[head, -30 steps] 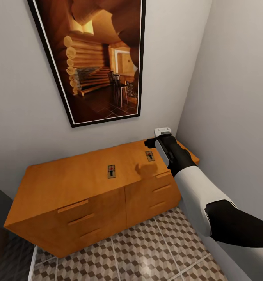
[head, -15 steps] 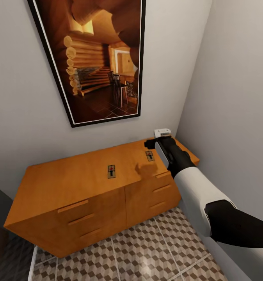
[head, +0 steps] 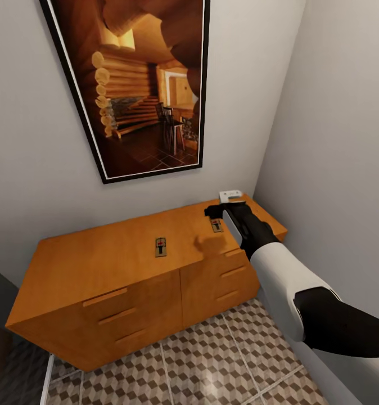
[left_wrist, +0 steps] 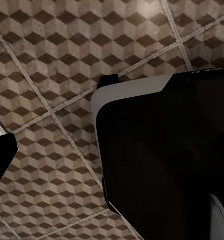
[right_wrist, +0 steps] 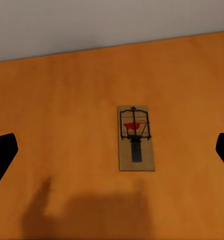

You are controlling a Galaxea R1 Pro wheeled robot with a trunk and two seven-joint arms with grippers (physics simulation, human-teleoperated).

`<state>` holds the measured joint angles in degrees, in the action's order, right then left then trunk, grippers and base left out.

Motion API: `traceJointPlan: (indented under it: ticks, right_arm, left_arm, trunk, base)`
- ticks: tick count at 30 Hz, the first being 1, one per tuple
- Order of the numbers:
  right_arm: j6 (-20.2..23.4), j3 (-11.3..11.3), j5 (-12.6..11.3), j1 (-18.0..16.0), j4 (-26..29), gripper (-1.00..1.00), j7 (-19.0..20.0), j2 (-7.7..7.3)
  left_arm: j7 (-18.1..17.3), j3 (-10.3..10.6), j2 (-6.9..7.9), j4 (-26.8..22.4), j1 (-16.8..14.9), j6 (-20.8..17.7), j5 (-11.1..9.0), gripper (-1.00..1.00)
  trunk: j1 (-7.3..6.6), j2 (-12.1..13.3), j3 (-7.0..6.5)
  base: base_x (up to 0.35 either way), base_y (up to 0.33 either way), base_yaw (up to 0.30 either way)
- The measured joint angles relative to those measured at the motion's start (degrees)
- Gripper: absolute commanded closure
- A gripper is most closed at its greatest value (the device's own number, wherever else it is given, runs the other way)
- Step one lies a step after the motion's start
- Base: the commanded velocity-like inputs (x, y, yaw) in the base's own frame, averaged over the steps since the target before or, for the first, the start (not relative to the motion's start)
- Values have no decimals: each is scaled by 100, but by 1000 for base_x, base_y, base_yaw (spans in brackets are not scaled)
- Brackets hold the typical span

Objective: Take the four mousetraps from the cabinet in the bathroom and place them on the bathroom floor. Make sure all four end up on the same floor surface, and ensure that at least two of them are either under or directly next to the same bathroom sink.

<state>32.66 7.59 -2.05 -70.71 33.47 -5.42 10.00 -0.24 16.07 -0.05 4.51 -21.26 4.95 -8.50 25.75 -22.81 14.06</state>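
Two mousetraps lie flat on top of the orange-brown cabinet [head: 99,264]. One mousetrap [head: 161,247] sits mid-top, the other mousetrap [head: 216,225] toward the right end. My right gripper [head: 211,211] hovers just above the right one, open and holding nothing. In the right wrist view that mousetrap [right_wrist: 135,138], with its red mark and dark wire, lies between the spread fingertips [right_wrist: 2,157], apart from both. In the left wrist view, the left gripper's one visible finger [left_wrist: 2,160] stands wide over the bathroom floor [left_wrist: 52,60]. The sink is out of view.
A large framed picture [head: 139,84] hangs on the wall above the cabinet. A grey side wall [head: 335,140] runs close along the right arm. Cube-patterned floor tiles [head: 212,365] lie in front of the cabinet. A dark robot part [left_wrist: 166,160] hides much of the left wrist view.
My right gripper has crept a little left and down, over the right mousetrap. Both mousetraps stay where they were.
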Motion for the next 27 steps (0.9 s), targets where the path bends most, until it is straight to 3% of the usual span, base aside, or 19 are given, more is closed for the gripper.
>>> traceJointPlan:
  ticks: [7, 21, 27]
  right_arm:
    - [-241, -10, 8, 0, -178, -100, 324, 0]
    - [-391, -17, 20, 0, -284, -100, 375, -136]
    - [-400, -18, 16, 0, -343, -100, 389, -272]
  left_arm:
    - [0, 3, 0, 0, 1, 0, 0, -100]
    - [0, -2, 0, 0, 6, -4, 0, -100]
    - [0, 0, 0, 0, 8, -4, 0, -100]
  trunk:
    - [0, 0, 0]
    - [0, 0, 0]
    - [0, 0, 0]
  base:
    - [0, 0, 0]
    - [0, 0, 0]
    - [0, 0, 0]
